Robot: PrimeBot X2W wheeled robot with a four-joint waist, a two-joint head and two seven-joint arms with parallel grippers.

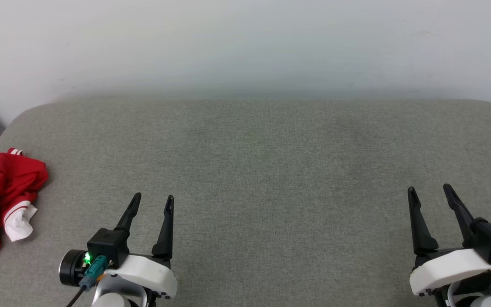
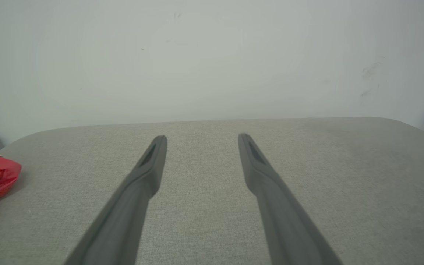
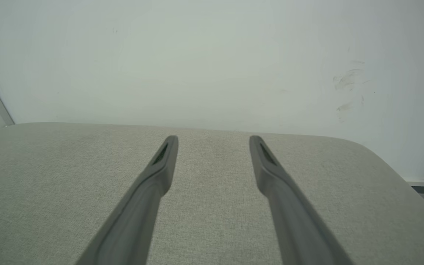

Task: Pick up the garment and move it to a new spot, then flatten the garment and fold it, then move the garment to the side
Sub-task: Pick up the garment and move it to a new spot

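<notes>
Risk first: the shirt (image 1: 2, 187) is lying crumpled at the far left edge of the grey padded surface (image 1: 262, 170), with part of it running off the head view's left border, so you are reaching for a heap whose full outline you are not seeing. If you are pinching only the top fold or the loose white sleeve end, you are likely lifting one layer and dragging the rest, or nudging the heap off that edge. Judging by the slack cloth, it will be sagging and twisting once raised, which is making a clean lay-down harder. A two-handed lift is also asking for a long sideways reach or a turn at the waist, and a hurried swing is risking a snag of a fingertip in the folds. Pose: the left end effector (image 1: 154, 197) is hovering low at the lower left, fingers spread wide and pointing toward the wall (image 1: 245, 42), holding nothing, with the shirt well off to its left. The right end effector (image 1: 428, 187) is hovering at the lower right, equally spread and empty, over bare fabric and well apart from the shirt.
</notes>
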